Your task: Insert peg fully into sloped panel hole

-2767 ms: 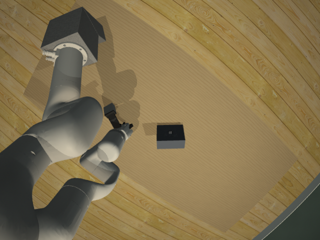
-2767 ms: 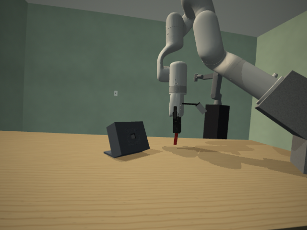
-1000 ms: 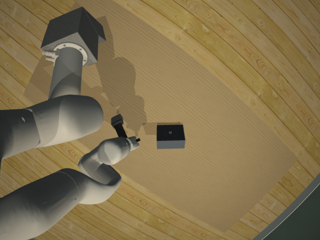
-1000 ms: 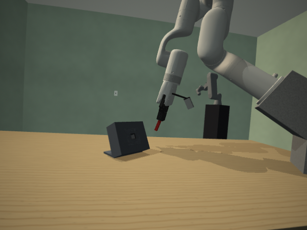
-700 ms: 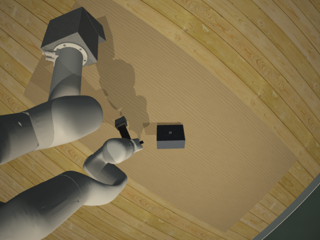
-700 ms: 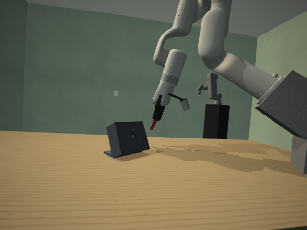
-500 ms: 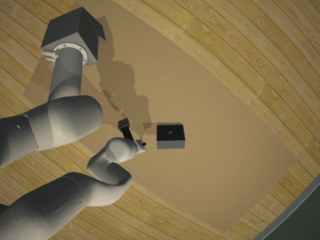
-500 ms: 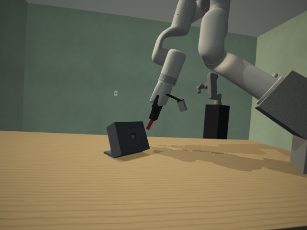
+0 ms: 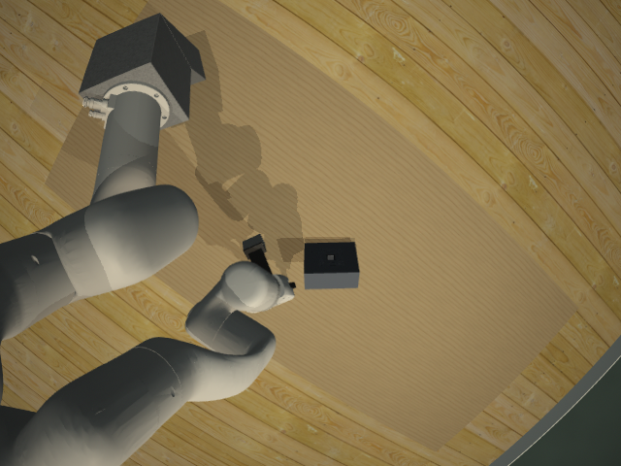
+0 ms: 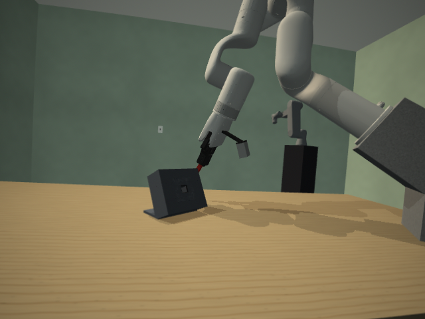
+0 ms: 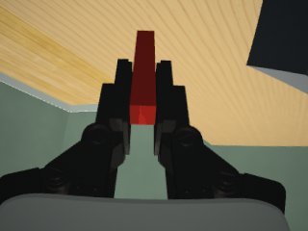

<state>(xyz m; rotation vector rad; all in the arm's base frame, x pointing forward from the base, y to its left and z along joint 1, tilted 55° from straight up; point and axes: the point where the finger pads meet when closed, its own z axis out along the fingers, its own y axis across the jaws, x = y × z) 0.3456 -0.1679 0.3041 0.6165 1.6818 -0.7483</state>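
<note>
My gripper (image 9: 291, 285) (image 10: 203, 162) (image 11: 143, 80) is shut on a red square peg (image 10: 198, 167) (image 11: 144, 80), which points forward and down from the fingers. The dark grey block with the sloped panel (image 9: 331, 265) (image 10: 171, 199) (image 11: 283, 19) stands on the table, with a small square hole (image 9: 330, 257) (image 10: 184, 189) in the middle of its panel. In the exterior view the peg's tip is at the block's upper right corner, off to the side of the hole. In the wrist view the block sits at the upper right, and the peg points past it at bare table.
The arm's grey base block (image 9: 145, 54) (image 10: 394, 144) stands at the table's edge. The wrist camera box (image 9: 254, 245) (image 10: 243, 149) sticks out beside the gripper. A black pedestal with a grey figure (image 10: 299, 168) stands behind the table.
</note>
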